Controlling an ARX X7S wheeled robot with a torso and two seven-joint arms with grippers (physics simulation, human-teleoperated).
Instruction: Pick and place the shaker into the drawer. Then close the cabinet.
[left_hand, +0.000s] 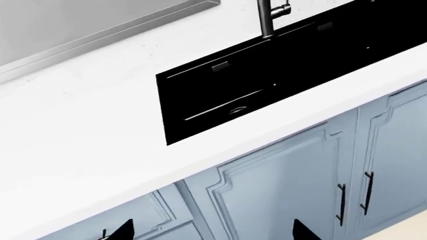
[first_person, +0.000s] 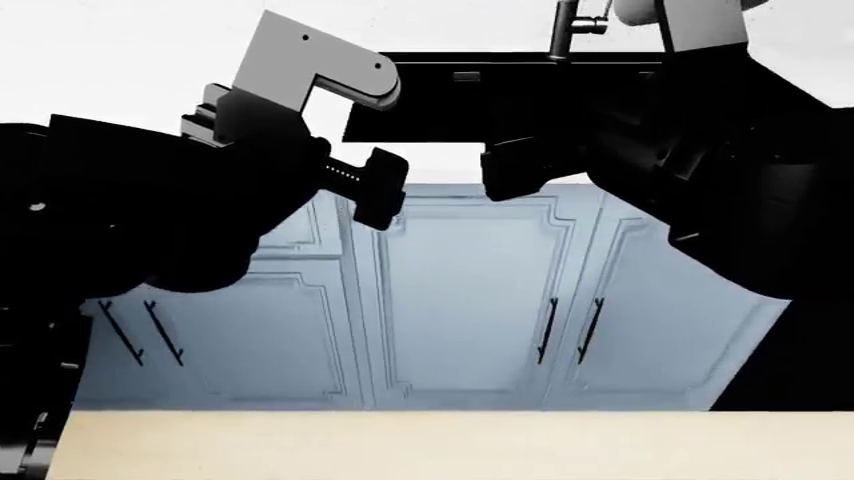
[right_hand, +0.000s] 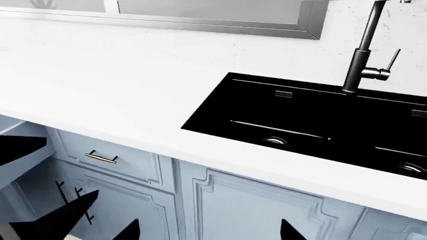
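We see no shaker anywhere, only the pale blue-grey panelled cabinet (first_person: 467, 300) below the white desk (right_hand: 120, 85), both pincers parted and empty; we'd grip its likely light, slippery body mid-height.

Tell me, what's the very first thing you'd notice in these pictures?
Most eyes would land on the big black sink sunk into the white countertop, with a dark faucet standing behind it. Below run the pale blue-grey cabinet doors with thin black handles. In the head view, the two dark robot arms reach in from both sides, grippers nearly meeting above the doors.
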